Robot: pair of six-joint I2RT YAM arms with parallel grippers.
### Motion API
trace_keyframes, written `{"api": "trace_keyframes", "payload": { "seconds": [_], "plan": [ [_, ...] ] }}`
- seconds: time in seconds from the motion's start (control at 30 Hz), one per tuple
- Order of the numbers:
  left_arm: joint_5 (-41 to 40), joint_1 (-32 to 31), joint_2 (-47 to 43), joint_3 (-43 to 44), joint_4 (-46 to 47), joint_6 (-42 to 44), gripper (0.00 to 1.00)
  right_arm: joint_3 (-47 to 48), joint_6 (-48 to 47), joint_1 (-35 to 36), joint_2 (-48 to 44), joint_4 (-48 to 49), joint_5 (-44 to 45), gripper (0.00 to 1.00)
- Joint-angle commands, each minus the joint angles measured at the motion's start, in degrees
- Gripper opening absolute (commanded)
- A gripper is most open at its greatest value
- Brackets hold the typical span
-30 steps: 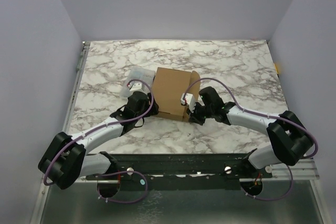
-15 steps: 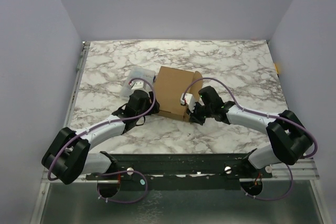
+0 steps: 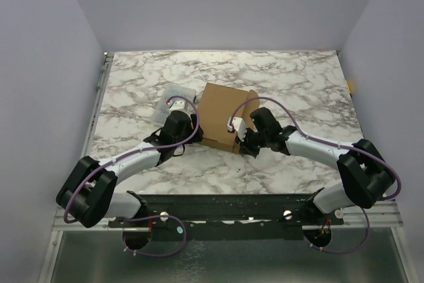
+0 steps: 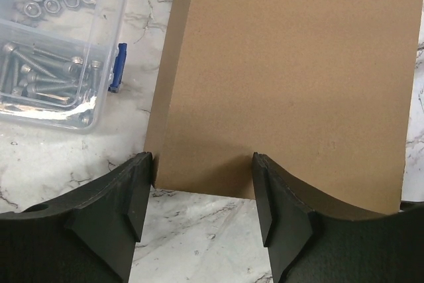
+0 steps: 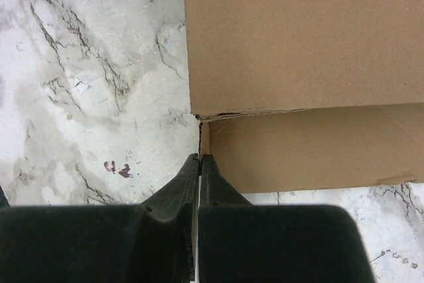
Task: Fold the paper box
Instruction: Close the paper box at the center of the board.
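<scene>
L end effector (image 4: 202, 164) nearer paper box (image 3: 222, 114), wide, empty; R (image 5: 199, 158) closed; long axis near-far.

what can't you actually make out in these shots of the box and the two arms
Inside of the paper box: hidden in every view by its own cardboard panels.
Right tool: shut at the box's corner; right wrist view cannot show whether cardboard is pinched.
Left tool: top view, covered by its own wrist.
Plastic case: left wrist view, cut off by left and top edges.
</scene>
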Motion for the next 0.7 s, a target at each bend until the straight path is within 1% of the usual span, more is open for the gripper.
{"api": "trace_keyframes", "payload": {
  "seconds": [0.0,0.23,0.37,0.5,0.53,0.57,0.67],
  "plan": [
    [8.18,-0.83,1.49,1.02,-0.42,-0.18,0.65,3.41,0.07,0.21,-0.59,2.94,-1.17,0.00],
    [8.74,-0.84,1.94,0.93,0.38,-0.49,0.63,5.50,0.38,0.21,-0.05,2.60,-1.36,0.00],
    [10.42,-0.85,1.98,0.85,0.78,-0.66,0.62,6.44,0.67,0.17,0.46,2.26,-1.58,0.00],
    [9.30,-0.83,1.94,0.31,0.69,-0.91,0.62,6.93,1.45,0.21,1.84,1.00,-2.04,0.00],
    [9.20,-0.83,1.97,0.18,0.66,-1.01,0.62,7.01,1.61,0.19,1.95,0.49,-2.00,0.02],
    [8.46,-0.81,1.89,-0.02,0.57,-1.17,0.62,6.94,2.04,0.16,1.78,0.11,-2.12,0.06],
    [6.76,-0.60,1.75,-0.27,0.02,-1.28,0.62,6.18,3.33,0.10,0.05,-0.42,-1.08,0.23]
  ]
}}
